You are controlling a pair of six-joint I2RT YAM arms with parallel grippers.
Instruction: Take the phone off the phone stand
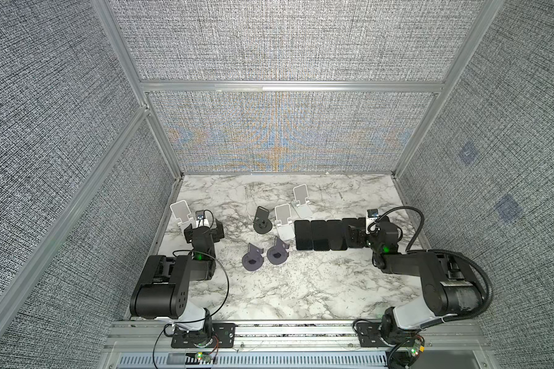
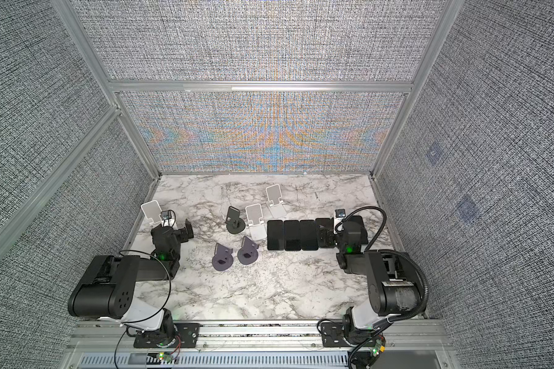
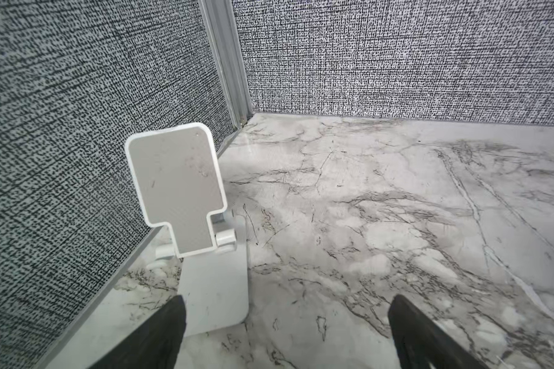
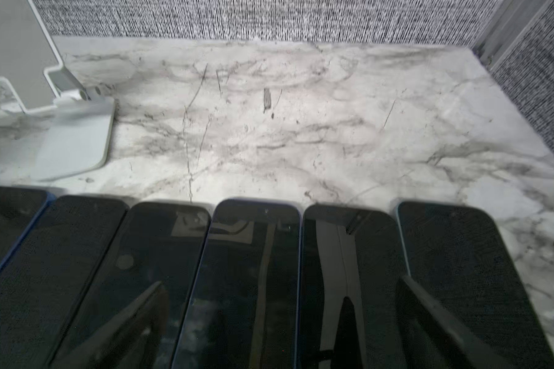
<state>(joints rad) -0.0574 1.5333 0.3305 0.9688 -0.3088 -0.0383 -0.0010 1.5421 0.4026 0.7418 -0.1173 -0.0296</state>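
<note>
Left claw [image 3: 287,306] and right claw [image 4: 282,284] wide open, gripping nothing.
Left just beside white phone stand [image 3: 176,188], far left; right above phones [image 1: 320,234] flat in row, right of centre, long axes near-to-far.

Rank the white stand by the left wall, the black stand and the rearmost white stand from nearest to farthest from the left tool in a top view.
1. White stand by the left wall, right beside the left tool.
2. Black stand, mid-table.
3. Rearmost white stand, toward the back wall.
</note>
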